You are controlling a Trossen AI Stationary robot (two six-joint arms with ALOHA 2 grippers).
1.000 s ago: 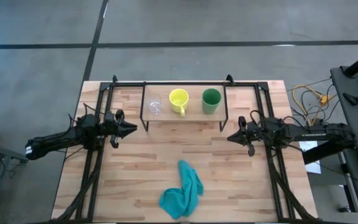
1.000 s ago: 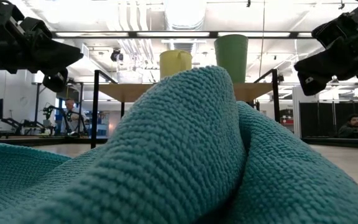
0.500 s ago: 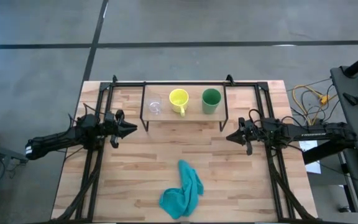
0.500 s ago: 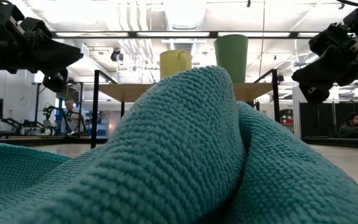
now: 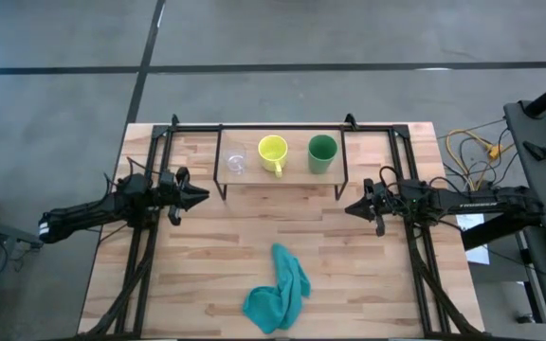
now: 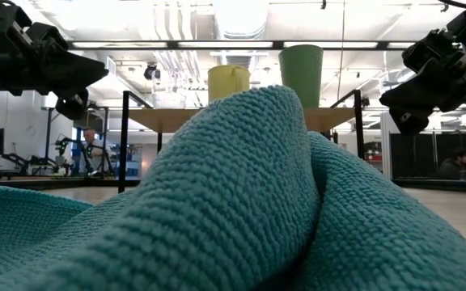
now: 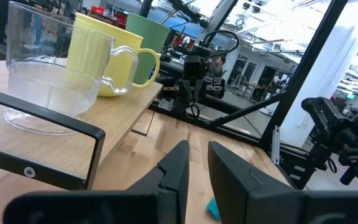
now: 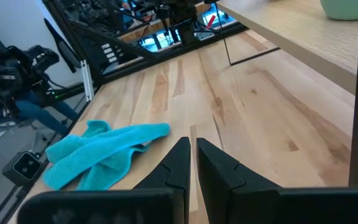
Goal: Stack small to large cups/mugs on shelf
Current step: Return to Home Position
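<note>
Bench (image 5: 368,275) is carrying the shelf (image 5: 297,157) at upper centre of the high view. Glass cup (image 5: 237,162), yellow mug (image 5: 272,152) and green cup (image 5: 322,152) are standing on it in a row, left to right, apart. Teal cloth (image 5: 278,294) is lying at lower centre. Left arm (image 5: 93,213) is hovering mid-left, left jaws slightly open, empty. Right arm (image 5: 472,201) is hovering mid-right, right jaws closed, empty.

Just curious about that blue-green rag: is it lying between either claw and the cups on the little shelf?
No. The teal cloth lies near the table's front, away from the shelf. The left gripper and right gripper flank the shelf, with nothing visible between them and the cups.
</note>
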